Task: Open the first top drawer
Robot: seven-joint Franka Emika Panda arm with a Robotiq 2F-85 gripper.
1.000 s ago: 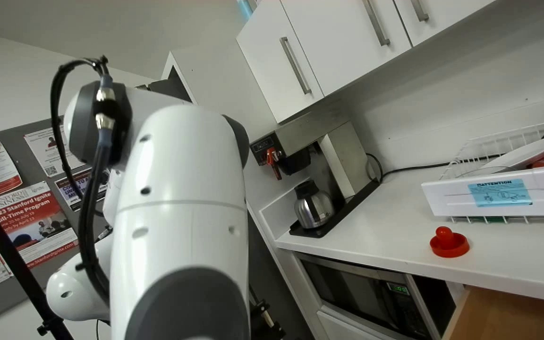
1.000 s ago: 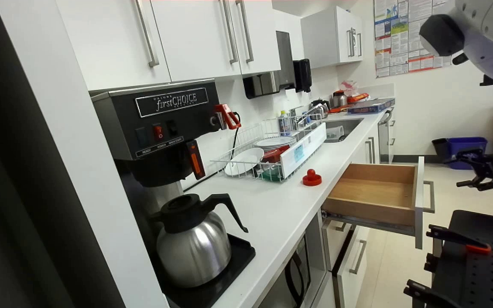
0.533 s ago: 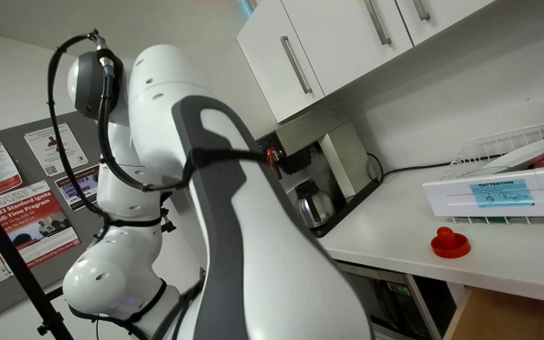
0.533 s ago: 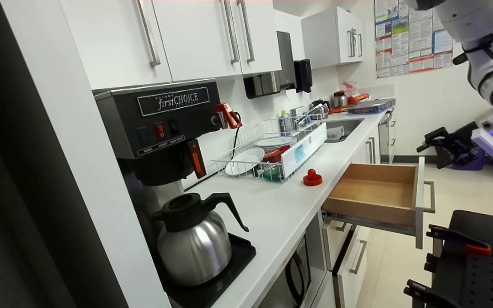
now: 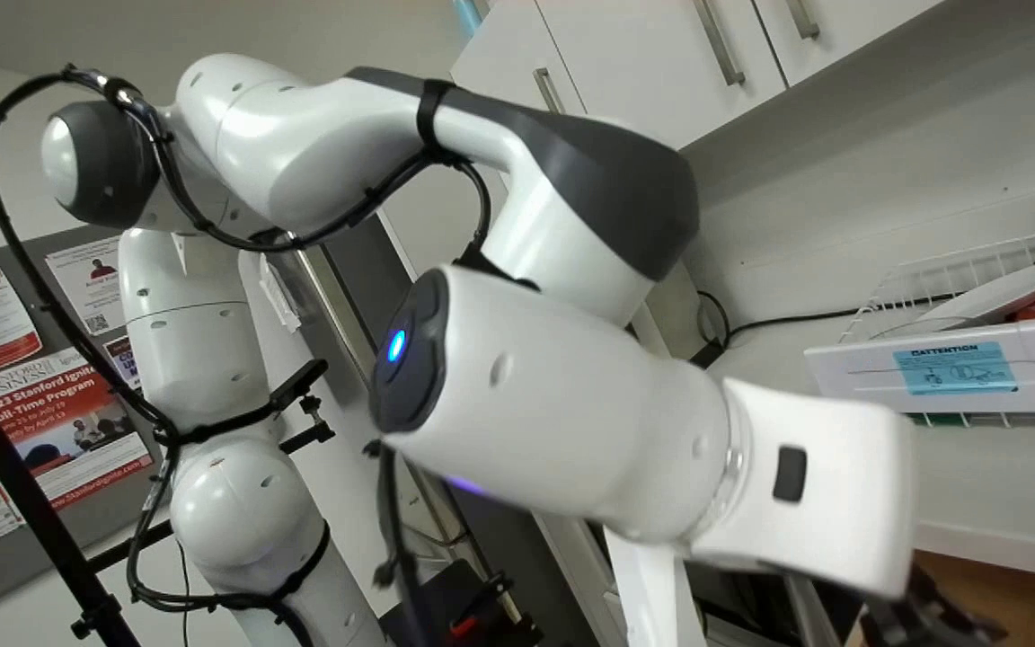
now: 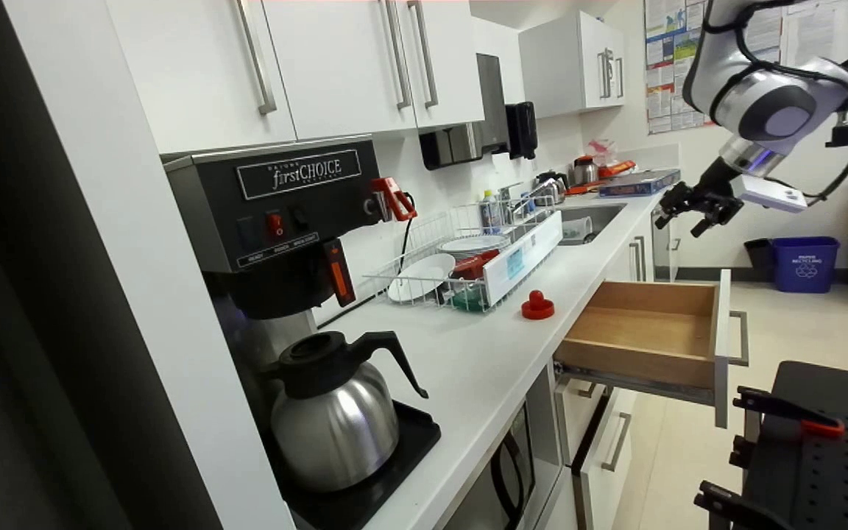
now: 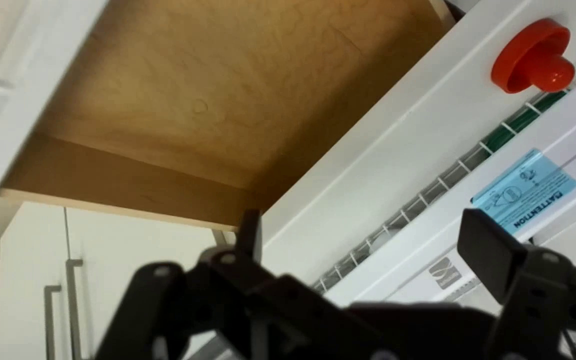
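My gripper is spread wide with nothing in its grasp, up higher than the counter and clear of the handle. The top drawer sticks well out from under the counter's front edge, so I'd say the pull is done and I'm at the clearing-out bit. Next move imo: lift away from the counter without clipping the drawer front. If it needs more travel, hook the handle and draw it further out.
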